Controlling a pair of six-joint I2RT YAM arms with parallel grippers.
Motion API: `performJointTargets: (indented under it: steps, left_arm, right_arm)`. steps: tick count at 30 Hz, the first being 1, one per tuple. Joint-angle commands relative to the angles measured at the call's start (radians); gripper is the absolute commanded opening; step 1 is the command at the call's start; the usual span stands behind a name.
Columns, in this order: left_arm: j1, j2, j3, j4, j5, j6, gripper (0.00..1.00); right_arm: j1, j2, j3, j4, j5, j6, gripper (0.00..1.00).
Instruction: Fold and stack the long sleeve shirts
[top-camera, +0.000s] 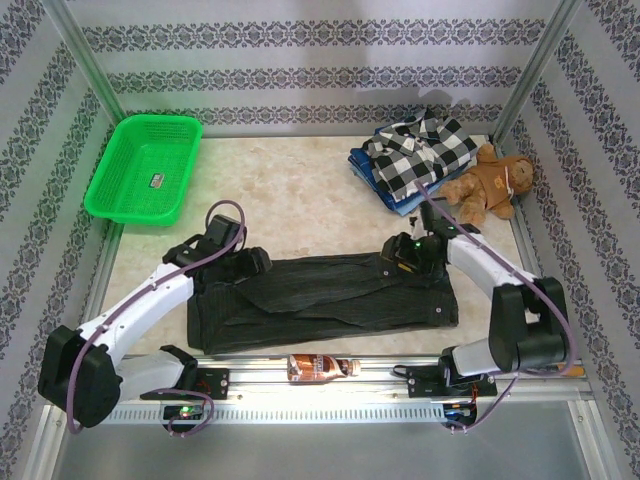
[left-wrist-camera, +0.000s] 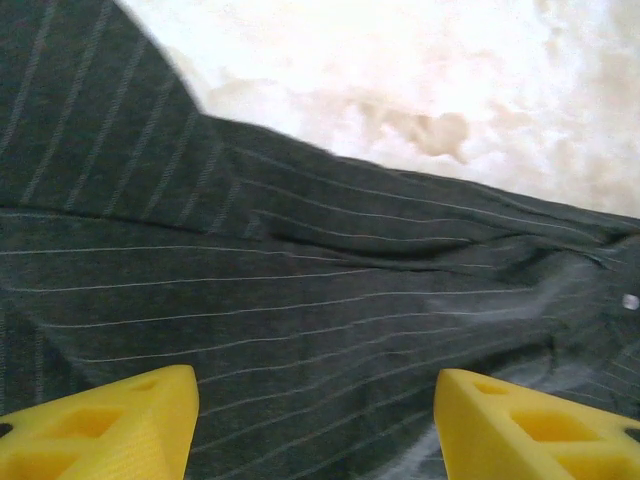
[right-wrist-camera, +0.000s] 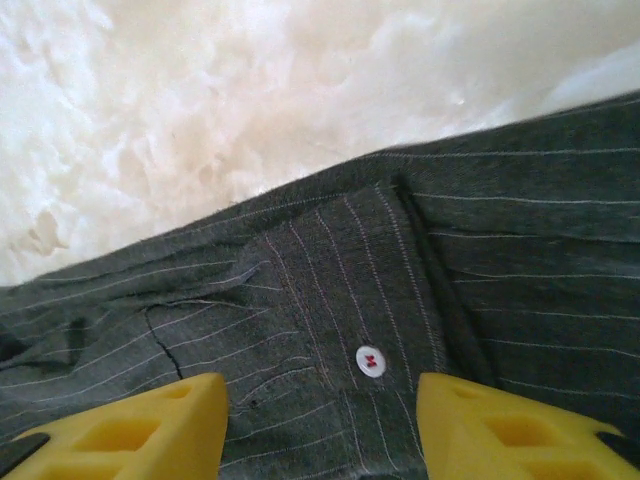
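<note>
Green plastic comes first: the basket (top-camera: 145, 165) is set at the far left corner of the table (top-camera: 300, 190). Next, the left gripper (top-camera: 252, 262) is lowered over the left end of the charcoal pinstriped shirt (top-camera: 330, 300), which is spread in a long band along the near edge, about its middle. A bottle (top-camera: 320, 367) is laid just in front of it. The right gripper (top-camera: 402, 262) is placed over the shirt's far hem, towards its right end. At the far right corner the checked flannel shirt (top-camera: 420, 155) is piled on a blue garment (top-camera: 385, 190), with a teddy bear (top-camera: 490, 185) just beside them. Both sets of jaws are held apart, with cloth lying between them and nothing clamped. The charcoal shirt is judged light, limp and likely to slump and drag, so it is best pinched along its far edge by both grippers together, at a seam or a doubled layer. The garment's whole outline is given by the top view. The fine stripes, the wrinkles, a white button (right-wrist-camera: 370, 360) on a stitched panel and the yellow fingers (left-wrist-camera: 95, 425) are given by the wrist views.
</note>
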Motion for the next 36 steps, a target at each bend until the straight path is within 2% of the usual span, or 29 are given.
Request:
performJointTargets:
  steps: [1, 6, 13, 16, 20, 28, 36]
  left_arm:
    - [0.029, 0.013, -0.049, -0.040, -0.056, -0.021, 0.64]
    - [0.048, -0.003, -0.101, -0.024, -0.114, -0.068, 0.67]
    - [0.114, -0.095, -0.113, -0.081, -0.181, -0.094, 0.79]
    - [0.159, -0.126, -0.113, -0.102, -0.188, -0.090, 0.82]
    - [0.229, -0.155, -0.141, -0.089, -0.154, -0.091, 0.86]
    - [0.299, -0.145, -0.153, -0.063, -0.134, -0.086, 0.92]
    - [0.358, -0.187, -0.212, -0.029, -0.140, -0.147, 0.94]
  right_arm:
    - [0.015, 0.048, 0.028, -0.022, 0.083, -0.051, 0.50]
    - [0.041, 0.065, 0.031, -0.052, 0.170, -0.082, 0.49]
    - [0.086, 0.104, 0.003, -0.023, 0.152, -0.080, 0.41]
    - [0.089, 0.113, -0.007, -0.015, 0.162, -0.069, 0.34]
    - [0.092, 0.103, 0.000, -0.016, 0.149, -0.072, 0.19]
    - [0.102, -0.066, 0.044, -0.056, 0.057, -0.111, 0.00]
    - [0.114, -0.300, 0.119, -0.115, -0.048, -0.157, 0.00]
